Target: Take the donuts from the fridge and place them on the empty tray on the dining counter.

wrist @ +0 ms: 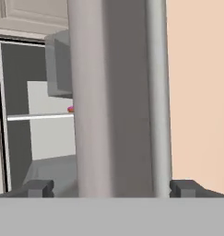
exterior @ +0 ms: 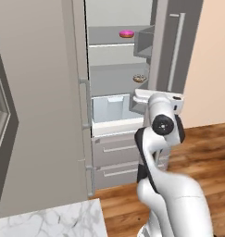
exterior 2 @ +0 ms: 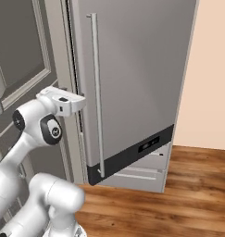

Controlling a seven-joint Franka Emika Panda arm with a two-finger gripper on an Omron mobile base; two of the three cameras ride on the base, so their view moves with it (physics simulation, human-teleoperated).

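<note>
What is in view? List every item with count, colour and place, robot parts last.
Fridge: one, light grey, door swung open, straight ahead.
Fridge door: one, grey with a dark lower band, long vertical bar handle.
Pink donut: one, bright pink icing, on the upper inner shelf.
Brown donut: one, brown with pale icing, on the shelf below.
Inner drawer: one, pale, under the shelves.
Drawer cabinets: two fronts, grey, below the fridge opening.
Counter: one corner, white marble-look, lower left of the left base view.
Floor: brown wood planks.
Wall: peach, right of the fridge.
End effector: one, dark fingertips, open, straddling the door's edge.
</note>
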